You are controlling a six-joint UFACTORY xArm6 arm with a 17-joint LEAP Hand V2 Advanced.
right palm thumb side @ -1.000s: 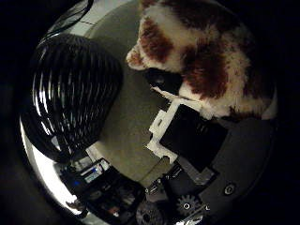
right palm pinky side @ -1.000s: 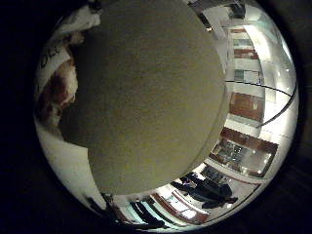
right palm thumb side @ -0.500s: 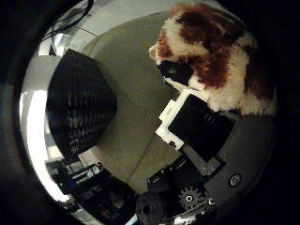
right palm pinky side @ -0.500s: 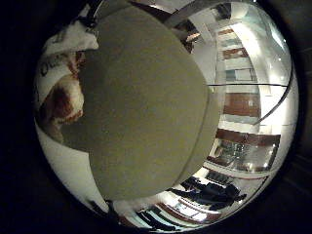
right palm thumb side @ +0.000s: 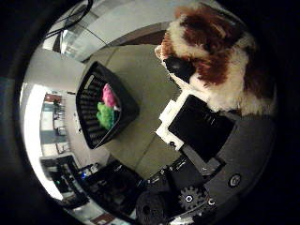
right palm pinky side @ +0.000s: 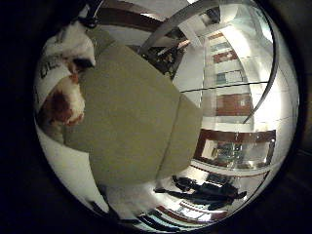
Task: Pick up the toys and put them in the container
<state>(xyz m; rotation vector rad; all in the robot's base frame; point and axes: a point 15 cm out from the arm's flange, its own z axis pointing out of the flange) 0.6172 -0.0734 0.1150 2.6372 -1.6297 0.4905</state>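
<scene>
A brown and white plush toy fills much of the right thumb side palm view, close against my palm. My hand has its white and black fingers curled round it. The toy's edge also shows in the right little finger side palm view, under a white finger part. A black mesh container stands on the olive tabletop, away from the hand. A pink toy and a green toy lie inside it.
The olive tabletop's edge shows, with the pale floor beyond it. Beyond the table are room walls, shelves and windows. Dark clutter stands past the container.
The whole picture has shifted: the hand has risen from the tabletop with the plush toy still in it. The container now looks smaller and shows its inside.
</scene>
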